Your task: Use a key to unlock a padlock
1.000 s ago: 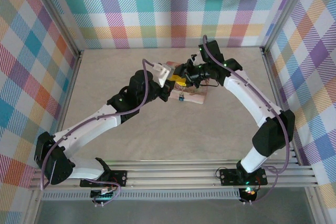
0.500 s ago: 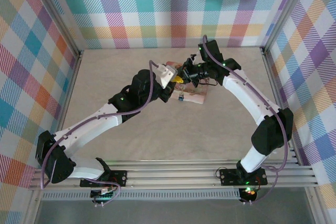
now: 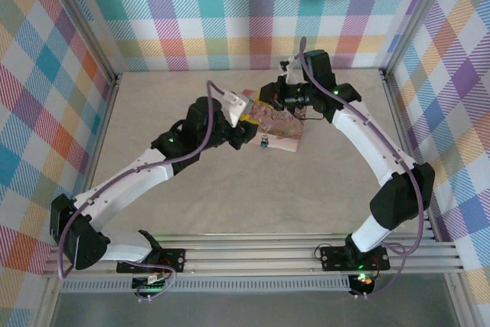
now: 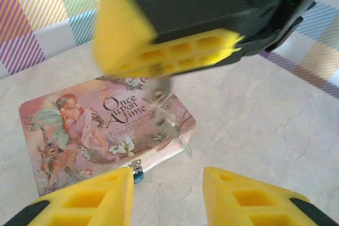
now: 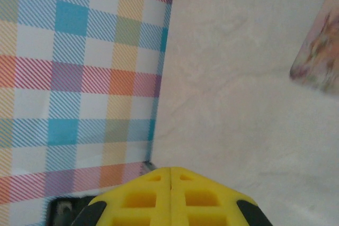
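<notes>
The tiny teal padlock [image 4: 136, 176] hangs on the clasp at the front edge of the flat pink box [image 4: 79, 125], and shows as a teal speck [image 3: 262, 142] from above. My left gripper [image 4: 168, 186] is open, high over the table just in front of the box, the padlock next to its left finger. My right gripper [image 3: 266, 103] hovers above the box with its yellow fingers [image 4: 164, 56] shut. A blurred silvery key [image 4: 161, 101] dangles from them. In the right wrist view the gripper [image 5: 170, 175] is pressed shut and the key is hidden.
The box [image 3: 282, 134] lies at the middle back of the table, its corner [image 5: 320, 62] in the right wrist view. Checked walls [image 3: 253, 13] close in the back and sides. Both forearms meet over the box. Open tabletop [image 3: 253, 197] lies in front.
My right gripper has lifted and drawn back toward the rear wall, away from the left gripper. The left gripper shifted slightly left and has opened by the box front.
</notes>
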### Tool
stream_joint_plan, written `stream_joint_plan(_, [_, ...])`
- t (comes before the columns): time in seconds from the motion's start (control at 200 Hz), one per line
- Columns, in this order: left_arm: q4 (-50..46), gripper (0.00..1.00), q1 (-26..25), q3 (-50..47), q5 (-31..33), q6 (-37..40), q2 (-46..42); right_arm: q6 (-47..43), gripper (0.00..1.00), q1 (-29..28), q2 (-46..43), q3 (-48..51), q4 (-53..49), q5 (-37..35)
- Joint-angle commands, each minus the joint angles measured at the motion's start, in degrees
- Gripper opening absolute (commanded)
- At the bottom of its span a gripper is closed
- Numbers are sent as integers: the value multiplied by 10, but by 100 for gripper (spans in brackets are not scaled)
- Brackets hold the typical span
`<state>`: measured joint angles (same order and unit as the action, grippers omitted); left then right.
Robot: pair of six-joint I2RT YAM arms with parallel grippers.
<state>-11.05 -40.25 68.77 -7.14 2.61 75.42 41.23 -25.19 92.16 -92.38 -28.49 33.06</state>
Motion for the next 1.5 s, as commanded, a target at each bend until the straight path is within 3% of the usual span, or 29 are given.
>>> stream_joint_plan(0.0, [2,43,39,6,-121,-79,-36,-163,0,4,-30,-22,22,18])
stream_joint_plan(0.17, [23,46,75,32,-216,-169,-32,-324,0,4,-54,-8,41,65])
stream_joint_plan(0.27, [100,46,98,18,-257,-262,-32,-372,0,4,-68,8,68,91])
stream_joint_plan(0.495, [310,47,135,-44,-325,-446,-10,-316,0,4,-90,54,200,111])
stream_joint_plan(0.61, [365,48,135,-43,-344,-498,9,-268,0,4,-84,55,233,117])
stream_joint_plan(0.96, [436,41,134,-40,-359,-568,32,-123,0,3,-77,79,340,118])
stream_joint_plan(1.495, [430,38,109,-4,-378,-572,55,-79,0,2,-76,82,332,114])
